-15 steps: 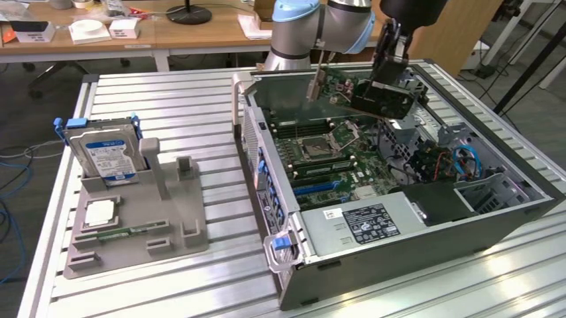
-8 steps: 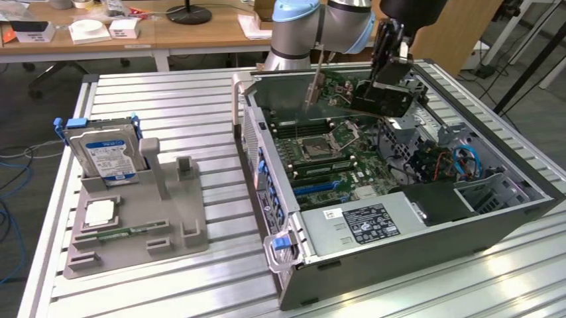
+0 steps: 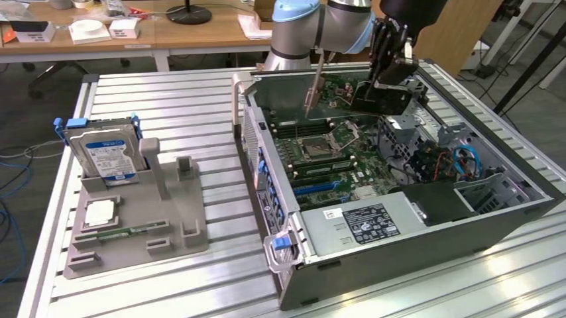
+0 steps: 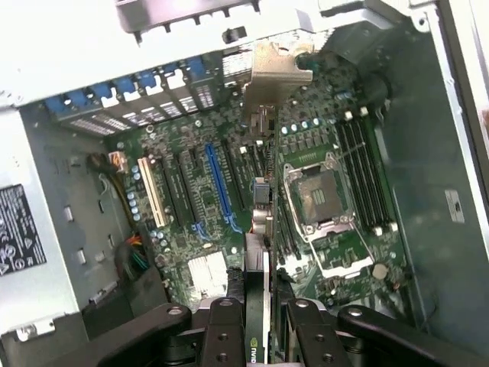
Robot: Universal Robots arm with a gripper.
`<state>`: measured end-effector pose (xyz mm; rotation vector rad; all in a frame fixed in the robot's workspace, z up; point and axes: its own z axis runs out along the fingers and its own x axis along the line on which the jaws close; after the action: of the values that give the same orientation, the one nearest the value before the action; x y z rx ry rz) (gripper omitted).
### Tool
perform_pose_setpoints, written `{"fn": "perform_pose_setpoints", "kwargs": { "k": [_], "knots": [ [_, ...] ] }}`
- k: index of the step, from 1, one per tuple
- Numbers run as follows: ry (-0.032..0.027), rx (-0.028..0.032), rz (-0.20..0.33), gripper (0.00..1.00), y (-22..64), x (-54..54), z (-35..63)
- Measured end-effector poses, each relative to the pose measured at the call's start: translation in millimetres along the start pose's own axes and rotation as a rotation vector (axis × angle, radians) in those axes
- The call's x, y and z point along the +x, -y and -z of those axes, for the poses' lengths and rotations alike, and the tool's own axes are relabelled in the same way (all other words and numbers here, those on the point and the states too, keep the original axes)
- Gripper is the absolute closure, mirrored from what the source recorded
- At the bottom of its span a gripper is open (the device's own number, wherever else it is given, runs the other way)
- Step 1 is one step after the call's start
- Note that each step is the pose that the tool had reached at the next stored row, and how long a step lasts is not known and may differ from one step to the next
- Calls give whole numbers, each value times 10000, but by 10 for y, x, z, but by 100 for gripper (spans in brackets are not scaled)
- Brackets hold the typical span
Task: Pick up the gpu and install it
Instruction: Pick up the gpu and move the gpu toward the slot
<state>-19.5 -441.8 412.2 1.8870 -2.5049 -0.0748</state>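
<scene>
Gpu [image 3: 382, 99] hung upright in the air over the open computer case [image 3: 495, 218], clear of the motherboard [image 3: 327, 165] below it, while the case lay on its side on the bench [image 3: 177, 291]. The pincer [image 3: 389, 66] was clenched on the card's upper edge, one finger on each face. The card hung straight down from it, and the grey end bracket [image 3: 314, 86] trailed toward the exterior view's left.

In the wrist view the gpu [image 4: 258, 229] showed edge-on, running away from the pincer [image 4: 258, 321] to its bracket [image 4: 276, 73] near the case's rear slot openings. Its line seemed to fall between the long blue slot [image 4: 218, 183] and the processor socket [image 4: 319, 195], at a slight angle to the slot and apparently not over it.

Done well, this step probably called for keeping the card plumb and bringing its lower edge square over the slot. The bracket would need lining up with the rear opening before any descent, since a tilted approach could scrape nearby board parts.
</scene>
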Motion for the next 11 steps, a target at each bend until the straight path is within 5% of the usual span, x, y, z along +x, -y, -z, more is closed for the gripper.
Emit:
{"fn": "perform_pose_setpoints", "kwargs": {
  "k": [11],
  "knots": [
    [-4, 32, 452, 74, -1, -5, -10]
  ]
}}
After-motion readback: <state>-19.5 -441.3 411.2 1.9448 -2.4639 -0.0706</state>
